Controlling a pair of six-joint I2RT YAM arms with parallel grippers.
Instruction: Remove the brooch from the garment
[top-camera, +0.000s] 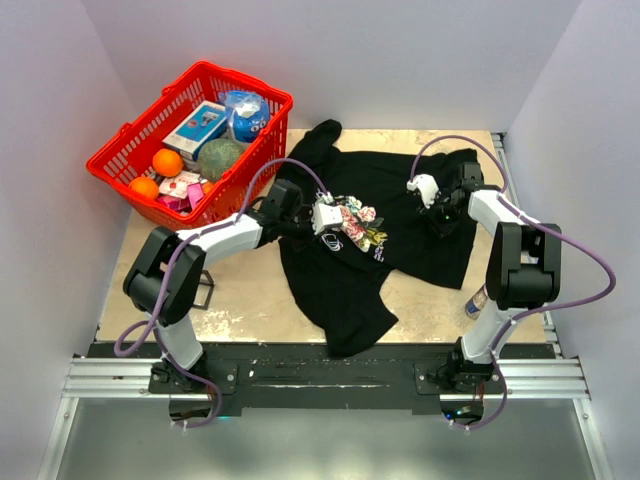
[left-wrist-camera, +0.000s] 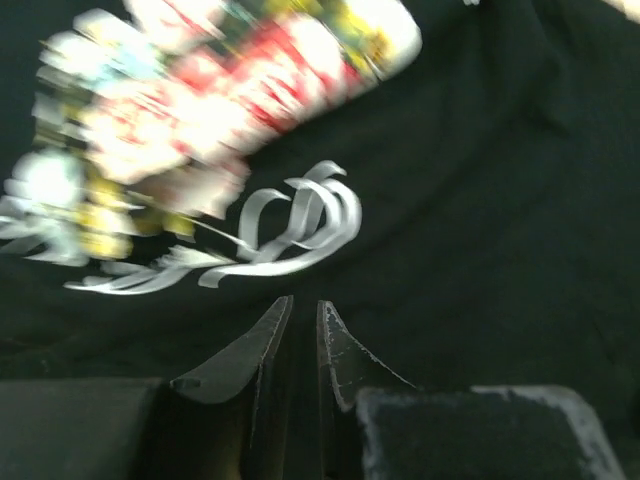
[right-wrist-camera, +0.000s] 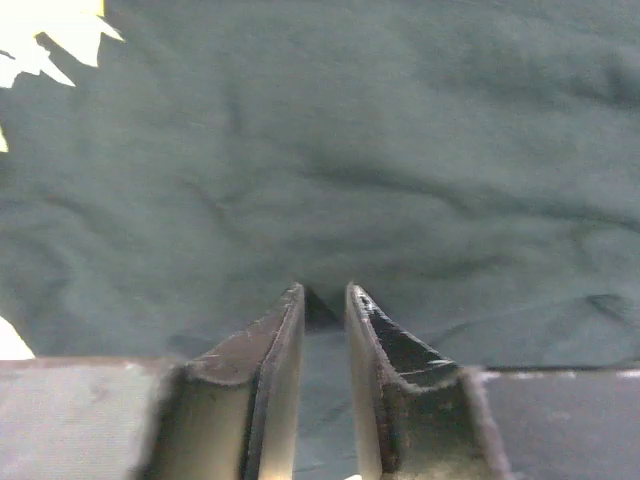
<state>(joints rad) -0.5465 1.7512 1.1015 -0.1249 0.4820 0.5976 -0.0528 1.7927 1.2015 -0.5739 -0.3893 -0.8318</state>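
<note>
The garment (top-camera: 340, 285), a black T-shirt, lies spread on the table with its floral print (top-camera: 356, 222) on the chest. The brooch does not show in any view. My left gripper (top-camera: 325, 217) is at the print's left edge. In the left wrist view its jaws (left-wrist-camera: 303, 300) stand almost together just below the blurred print (left-wrist-camera: 200, 110) and a white script logo (left-wrist-camera: 290, 225). My right gripper (top-camera: 438, 212) is on the shirt's lower body. In the right wrist view its jaws (right-wrist-camera: 325, 290) stand close together with a small fold of fabric (right-wrist-camera: 400, 160) at the tips.
A red basket (top-camera: 130, 180) with oranges, a box and a blue-and-white round container stands at the back left. A black frame (top-camera: 205, 290) lies by the left arm. A bottle (top-camera: 477, 300) stands at the table's right edge.
</note>
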